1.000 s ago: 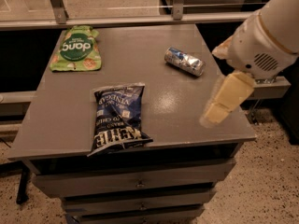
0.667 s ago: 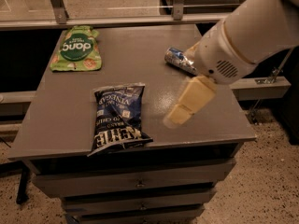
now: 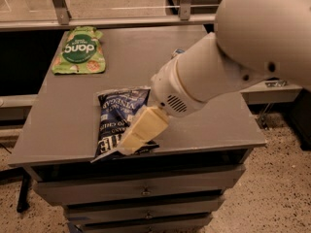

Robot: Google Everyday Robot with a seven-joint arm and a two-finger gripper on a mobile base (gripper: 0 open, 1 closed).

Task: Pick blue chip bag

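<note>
Swinging across from the 3 o'clock side of the counter (image 3: 58, 120), the white arm (image 3: 214, 76) now fills the upper right of the view, and its cream-coloured hand (image 3: 129, 142) has come over the blue chip bag (image 3: 115, 111), where before it hung over bare counter well to the right of the bag. The bag, the pouch and the can lie where they lay before.

The arm reaches in from about 2 o'clock and slopes down toward 7 o'clock, ending in the hand. The hand covers the bag's lower right part, its tip close to the bag's bottom edge. Whether it touches the foil cannot be told, nor whether the hand is open or closed, since it shows only as one pale block.

The blue chip bag lies flat at about 6 o'clock on the counter, near the front edge, with its white lettering upside down to the camera. A green "dang" pouch (image 3: 79, 51) lies flat at about 10 o'clock, well apart from the bag. Only a sliver of the small can (image 3: 177, 52) shows at the arm's upper edge, toward 1 o'clock. Below the counter top sit grey drawers (image 3: 146, 192).
</note>
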